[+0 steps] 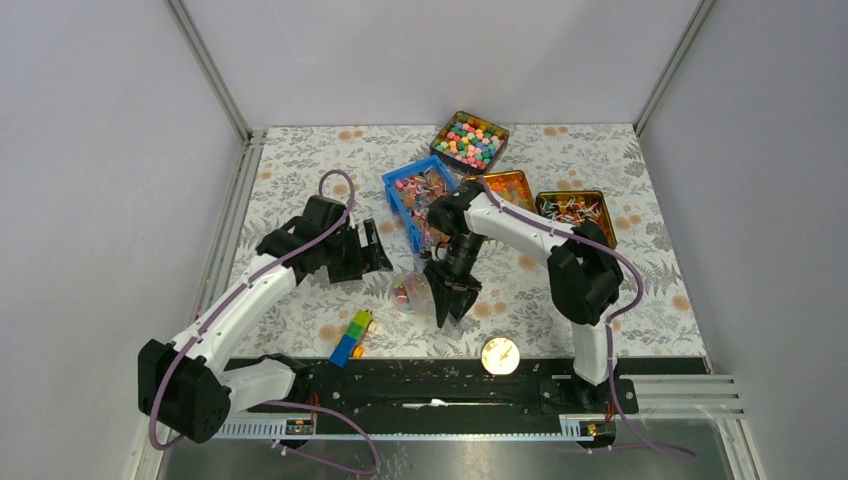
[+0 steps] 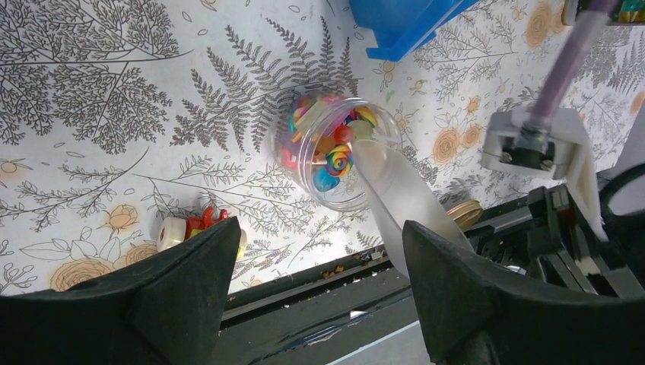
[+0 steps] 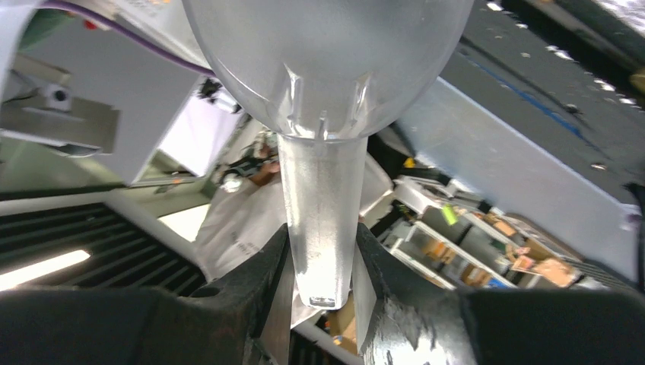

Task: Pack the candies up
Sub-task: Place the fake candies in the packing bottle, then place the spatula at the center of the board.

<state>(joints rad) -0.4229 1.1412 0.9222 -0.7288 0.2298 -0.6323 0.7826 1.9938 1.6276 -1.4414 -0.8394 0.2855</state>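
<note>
Right gripper point(image 3: 323, 266) pinching the clear scoop point(image 3: 323, 76) by its handle, I reckon I'm tipping candies point(image 2: 335, 156) into the part-filled jar point(image 2: 335, 204); next I need to set the scoop down on the table.

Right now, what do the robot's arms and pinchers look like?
The left arm and right arm are made of smooth white tubes joined by chunky black joints. A purple cable loops along each. The left gripper and right gripper are black, each with two thick wedge-shaped fingers.
</note>
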